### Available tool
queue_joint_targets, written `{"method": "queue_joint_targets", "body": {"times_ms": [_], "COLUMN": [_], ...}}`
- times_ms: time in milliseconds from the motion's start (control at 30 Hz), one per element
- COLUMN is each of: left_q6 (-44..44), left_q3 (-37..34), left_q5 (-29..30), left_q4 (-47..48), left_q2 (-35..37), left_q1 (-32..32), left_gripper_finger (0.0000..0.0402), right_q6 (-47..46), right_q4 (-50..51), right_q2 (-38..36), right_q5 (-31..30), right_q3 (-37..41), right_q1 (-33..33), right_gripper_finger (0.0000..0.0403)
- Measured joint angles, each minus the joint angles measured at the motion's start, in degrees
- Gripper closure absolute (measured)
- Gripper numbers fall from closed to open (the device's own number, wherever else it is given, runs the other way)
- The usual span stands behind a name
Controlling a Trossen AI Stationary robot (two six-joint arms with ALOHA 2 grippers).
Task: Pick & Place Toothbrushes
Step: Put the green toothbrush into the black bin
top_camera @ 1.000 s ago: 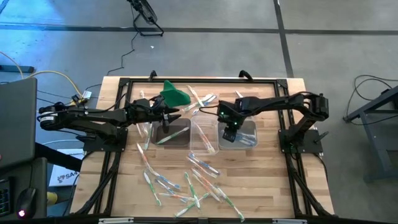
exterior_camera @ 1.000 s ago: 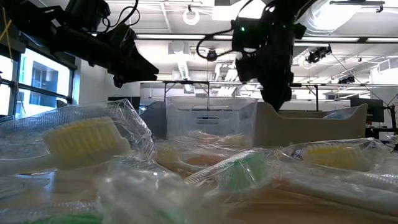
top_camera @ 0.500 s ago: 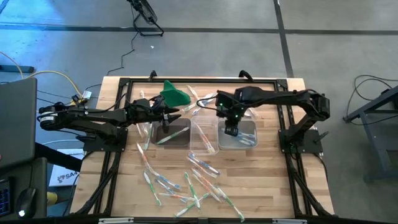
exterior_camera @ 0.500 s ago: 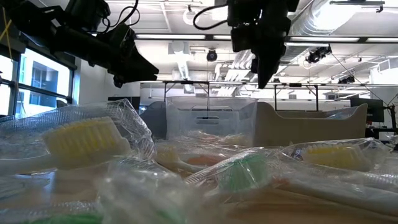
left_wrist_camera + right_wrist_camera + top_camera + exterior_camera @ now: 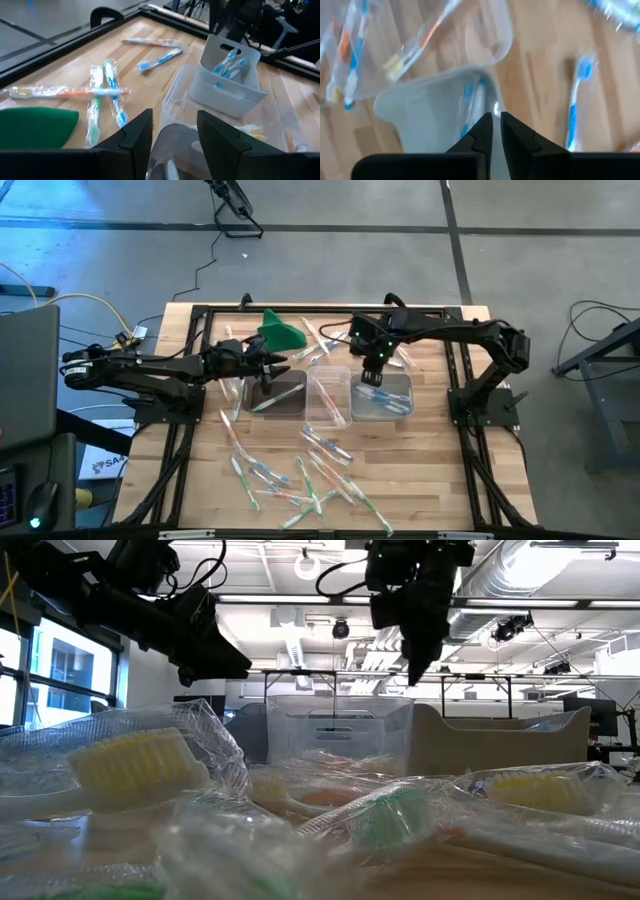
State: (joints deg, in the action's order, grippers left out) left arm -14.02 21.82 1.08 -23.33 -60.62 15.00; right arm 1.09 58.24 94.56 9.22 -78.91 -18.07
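The left gripper [image 5: 283, 366] hangs above the leftmost of three clear tubs [image 5: 276, 393], its jaws parted with nothing between them; in the left wrist view its two dark fingers [image 5: 135, 135] frame that tub's rim from just above. Just behind these jaws lies a green cloth lump [image 5: 281, 333] on the wooden worktop [image 5: 430, 480], and beside the lump, a little past the jaws, rest several wrapped toothbrushes [image 5: 107, 95], green, blue and orange ones lying flat and partly crossed. One toothbrush with green parts [image 5: 272, 399] lies slantwise in the tub under the left jaws. Between the two grippers sits the middle tub [image 5: 327, 395] (clear, with one or two brushes visible through its wall in the right wrist view). The right gripper [image 5: 377, 360] hovers over the far rim of the rightmost tub [image 5: 384, 395], raised clear of it, its jaws drawn almost together with only a thin slit left and nothing held; the right wrist view shows the fingertips [image 5: 482, 131] nearly touching above the tub's wall. Below and just ahead of these jaws, blue toothbrushes [image 5: 386, 397] lie inside that tub, and a loose blue one [image 5: 574, 112] lies on the bare wood just beside it. Well away from both sets of jaws, along the near side of the worktop, a scattered heap of wrapped toothbrushes [image 5: 305, 475] lies spread out, close to the low camera.
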Motion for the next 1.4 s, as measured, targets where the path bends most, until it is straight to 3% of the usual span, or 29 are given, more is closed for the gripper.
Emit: {"method": "queue_joint_targets", "body": {"times_ms": [600, 1067, 1400], "left_q6": [0.00, -3.18, -4.34], "left_q3": [-0.02, -0.02, -0.02], "left_q5": [0.02, -0.29, -0.54], "left_q4": [-0.05, -0.07, -0.07], "left_q2": [0.00, 0.00, 0.00], "left_q1": [-0.01, 0.00, 0.00], "left_gripper_finger": [0.0250, 0.0250, 0.0250], "right_q6": [9.38, 3.86, -5.07], "right_q4": [-38.49, -37.63, -33.41], "right_q2": [0.00, 0.04, 0.04], "right_q5": [14.09, 13.83, 1.34], "right_q3": [0.00, 4.87, 5.86], "right_q1": [-2.71, 1.23, 7.81], "right_gripper_finger": [0.0378, 0.0378, 0.0378]}}
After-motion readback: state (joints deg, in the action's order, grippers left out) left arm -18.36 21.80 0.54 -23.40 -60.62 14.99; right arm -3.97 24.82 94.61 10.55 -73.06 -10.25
